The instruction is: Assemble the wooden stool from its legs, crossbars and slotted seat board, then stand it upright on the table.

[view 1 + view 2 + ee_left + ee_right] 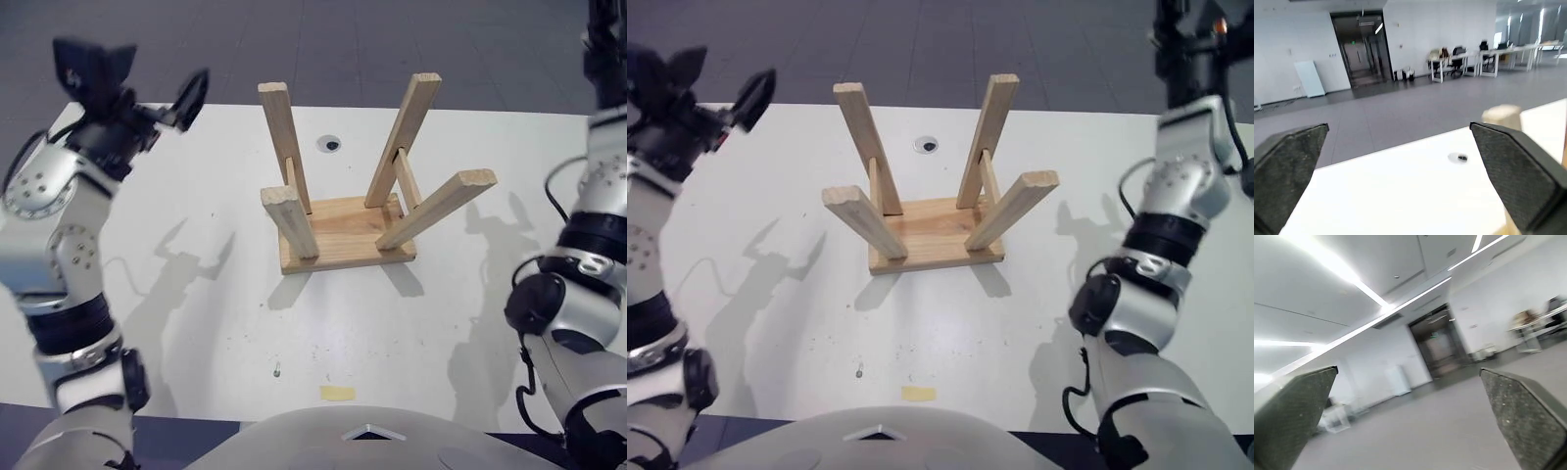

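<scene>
Stool (343,235) inverted; L end effector (147,83) raised, well apart to its left.

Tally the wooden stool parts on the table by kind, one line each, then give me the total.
Legs: 4
Crossbars: 2 in sight, one between each pair of legs
Seat board: 1
Total: 7 wooden parts
</scene>
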Robot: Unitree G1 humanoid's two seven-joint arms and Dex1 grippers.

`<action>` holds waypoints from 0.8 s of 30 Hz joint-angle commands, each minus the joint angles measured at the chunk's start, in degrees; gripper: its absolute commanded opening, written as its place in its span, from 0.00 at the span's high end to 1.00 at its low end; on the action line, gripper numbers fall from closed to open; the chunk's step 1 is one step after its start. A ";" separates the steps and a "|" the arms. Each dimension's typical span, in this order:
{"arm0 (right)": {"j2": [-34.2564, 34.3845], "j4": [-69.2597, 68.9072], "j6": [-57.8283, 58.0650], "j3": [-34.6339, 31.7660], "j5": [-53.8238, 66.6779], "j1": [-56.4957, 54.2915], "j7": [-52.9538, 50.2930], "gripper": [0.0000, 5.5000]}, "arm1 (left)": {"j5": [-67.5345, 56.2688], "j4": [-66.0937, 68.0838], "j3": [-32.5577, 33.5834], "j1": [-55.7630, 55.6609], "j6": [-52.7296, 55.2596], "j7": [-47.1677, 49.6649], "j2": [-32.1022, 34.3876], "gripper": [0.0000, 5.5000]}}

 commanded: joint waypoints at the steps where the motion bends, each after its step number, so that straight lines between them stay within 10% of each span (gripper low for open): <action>1: -7.47 -3.20 -3.68 9.37 -9.55 20.78 15.64 0.02 | -1.63 -0.50 2.55 16.70 2.78 -12.83 8.00 0.02; 8: -13.85 -16.94 2.53 21.41 -8.92 31.88 38.01 0.02 | -6.50 -9.30 -4.62 22.74 5.84 -19.61 8.41 0.02; 24: -12.89 -27.45 20.78 37.05 -3.98 25.02 49.91 0.02 | -0.44 -3.13 -22.66 8.19 2.01 -16.56 2.36 0.02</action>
